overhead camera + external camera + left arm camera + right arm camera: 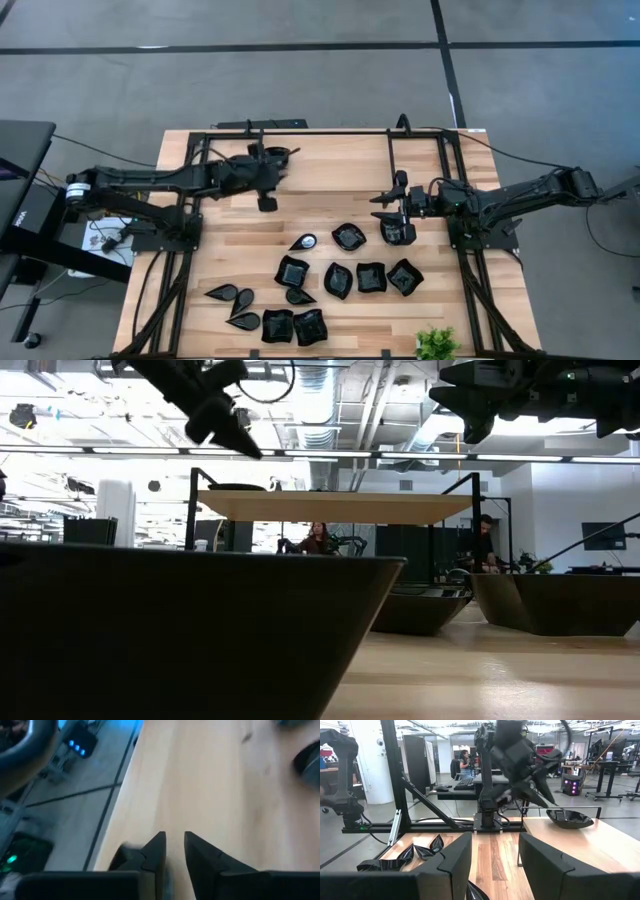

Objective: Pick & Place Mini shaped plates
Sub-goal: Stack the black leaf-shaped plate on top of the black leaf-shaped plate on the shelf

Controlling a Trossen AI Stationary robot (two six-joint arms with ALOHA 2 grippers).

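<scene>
Several mini shaped plates, glossy and black, lie on the wooden table: a wavy one (349, 236), square ones (291, 271) (371, 277) and teardrops (222, 293) in the middle and near part. One more plate (570, 818) sits alone on its base near the far edge. My left gripper (175, 851) hovers just beside and above it (542, 795). Its fingers are a little apart, with only bare wood between them. My right gripper (495, 860) waits partly open and level at the right, above another plate (398, 232).
A small green plant (437, 345) stands at the near right edge. Black frame rails (200, 200) run along both sides of the table and across its far edge. Bare wood (330, 175) lies between the two grippers. In the low view a plate's dark wall (180, 630) fills the foreground.
</scene>
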